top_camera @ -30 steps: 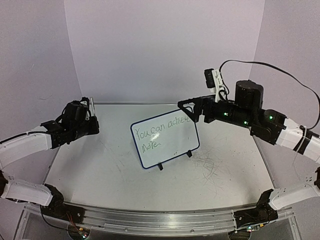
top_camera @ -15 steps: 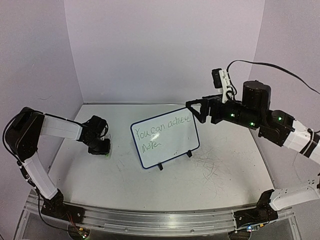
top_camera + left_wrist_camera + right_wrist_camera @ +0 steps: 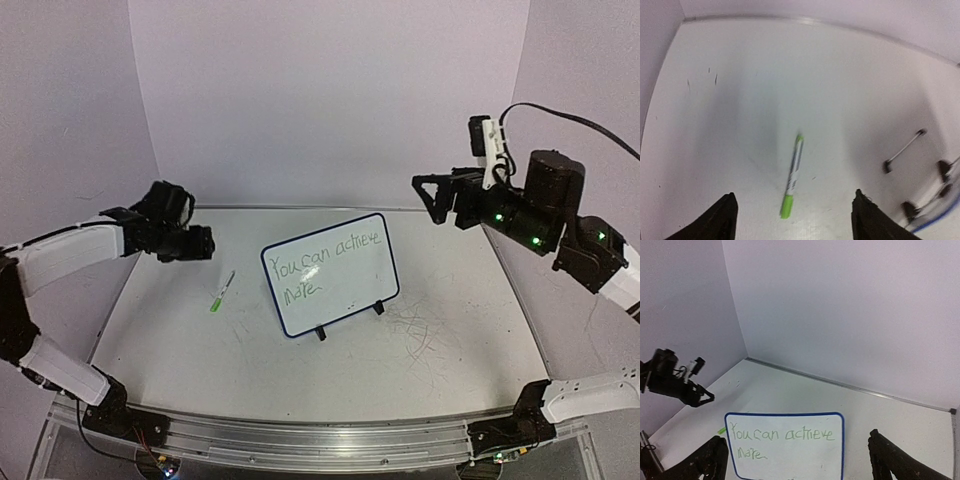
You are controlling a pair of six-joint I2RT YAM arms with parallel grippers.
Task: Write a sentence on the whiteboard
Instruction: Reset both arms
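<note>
The whiteboard (image 3: 330,273) stood mid-frame on the worktop (image 3: 450,340), with the sentence (image 3: 325,262) across its upper half. A marker (image 3: 223,291), seemingly green-capped, lay to its left. The left end effector (image 3: 200,243), middle left, was spread and empty. The right end effector (image 3: 432,195), upper right, was also spread.

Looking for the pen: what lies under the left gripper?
A green marker lies flat on the table below the open left gripper, clear of its fingers. Nothing covers it.

glossy whiteboard (image 3: 340,285) on a scuffed matt white table (image 3: 450,350); smooth plastic green marker (image 3: 223,292).
</note>
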